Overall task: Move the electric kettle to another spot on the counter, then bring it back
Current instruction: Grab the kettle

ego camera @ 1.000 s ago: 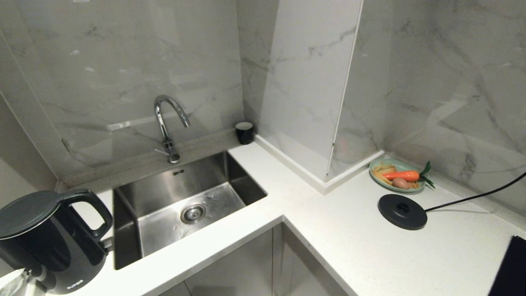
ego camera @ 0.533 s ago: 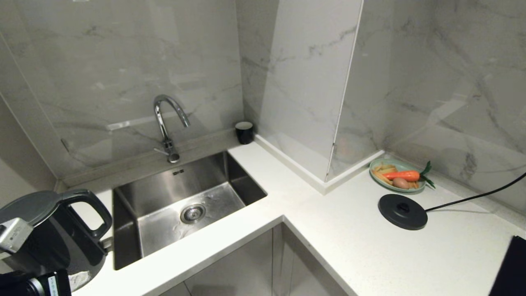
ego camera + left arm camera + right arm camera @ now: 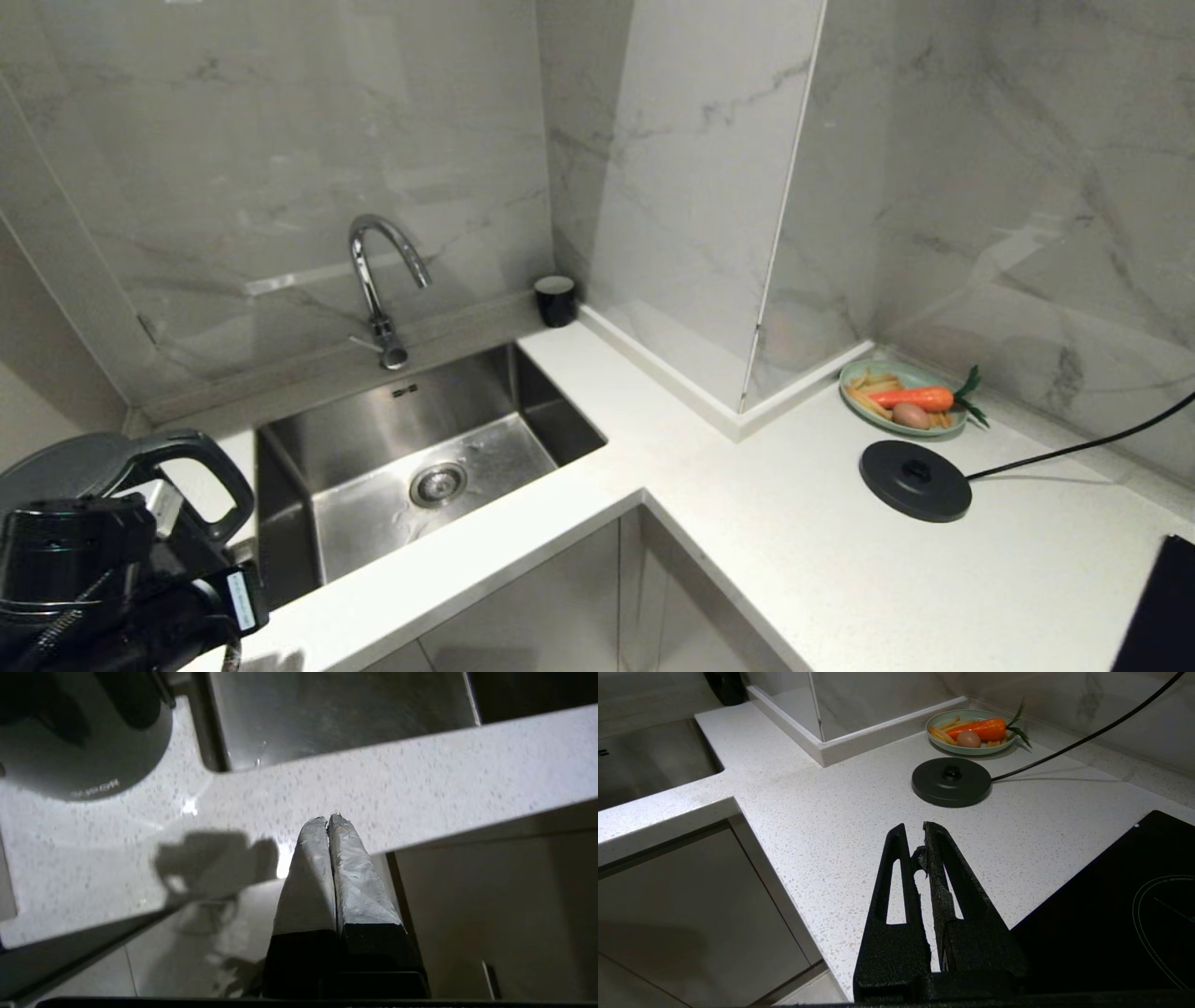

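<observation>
Jaws of left gripper (image 3: 328, 820) pressed together, empty, over counter (image 3: 420, 779) front edge, electric kettle (image 3: 84, 760) nearby

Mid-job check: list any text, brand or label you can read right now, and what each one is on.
Pale lettering low on the electric kettle, near its bottom edge: slightly tilted in the left wrist view, reads "SUPOR".
White sticker on the left arm in the head view: print too small to read.
Small dark marking on the sink's back wall: too small to tell.
Nothing else carries text.
</observation>
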Tool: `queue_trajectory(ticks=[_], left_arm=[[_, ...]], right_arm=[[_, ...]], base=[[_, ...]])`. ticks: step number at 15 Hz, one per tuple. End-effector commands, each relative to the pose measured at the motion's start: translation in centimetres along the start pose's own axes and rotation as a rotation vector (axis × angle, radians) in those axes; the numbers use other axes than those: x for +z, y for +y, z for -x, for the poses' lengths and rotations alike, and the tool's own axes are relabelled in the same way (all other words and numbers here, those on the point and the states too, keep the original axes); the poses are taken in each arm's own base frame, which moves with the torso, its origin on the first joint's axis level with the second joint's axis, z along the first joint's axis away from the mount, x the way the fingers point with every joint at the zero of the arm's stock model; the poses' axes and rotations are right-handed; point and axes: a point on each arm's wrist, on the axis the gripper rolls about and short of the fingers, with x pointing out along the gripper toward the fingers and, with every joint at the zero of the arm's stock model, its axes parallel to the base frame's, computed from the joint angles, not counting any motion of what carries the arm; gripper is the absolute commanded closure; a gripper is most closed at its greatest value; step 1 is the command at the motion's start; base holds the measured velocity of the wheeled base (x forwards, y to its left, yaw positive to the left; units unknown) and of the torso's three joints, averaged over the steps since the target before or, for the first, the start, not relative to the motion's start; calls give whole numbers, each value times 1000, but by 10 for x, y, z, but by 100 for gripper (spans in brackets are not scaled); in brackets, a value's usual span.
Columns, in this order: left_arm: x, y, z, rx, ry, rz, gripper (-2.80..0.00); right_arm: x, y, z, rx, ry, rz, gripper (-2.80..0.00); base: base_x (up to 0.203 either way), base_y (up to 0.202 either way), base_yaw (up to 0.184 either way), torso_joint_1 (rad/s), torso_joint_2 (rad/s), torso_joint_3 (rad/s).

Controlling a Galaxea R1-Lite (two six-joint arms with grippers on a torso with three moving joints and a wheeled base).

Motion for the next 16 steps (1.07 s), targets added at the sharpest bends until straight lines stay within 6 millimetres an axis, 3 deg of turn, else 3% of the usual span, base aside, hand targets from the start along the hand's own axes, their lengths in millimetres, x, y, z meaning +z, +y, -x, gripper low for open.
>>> queue_trajectory(ticks=[1, 4, 11, 12, 13, 16], left_arm=[[-5, -12, -26, 0, -86, -12, 0], [-5, -20, -29, 5, -223, -42, 0], [-2, 0, -27, 122, -250, -68, 0], [0, 2, -28, 138, -255, -60, -226], [2, 3, -29, 148, -259, -54, -280], [5, 4, -42, 168, -247, -51, -280]], right_arm=[[0, 0, 0, 0, 1, 0, 0], [0, 0, 0, 0, 1, 0, 0], [0, 0, 0, 2, 1, 0, 0], [0, 0, 0, 0, 0, 0, 0], [0, 0, 0, 0, 1, 0, 0], [0, 0, 0, 0, 1, 0, 0]], base=[[0, 0, 0, 0, 0, 0], [0, 0, 0, 0, 0, 0], [0, 0, 0, 0, 0, 0], [0, 0, 0, 0, 0, 0], [0, 0, 0, 0, 0, 0], [0, 0, 0, 0, 0, 0]])
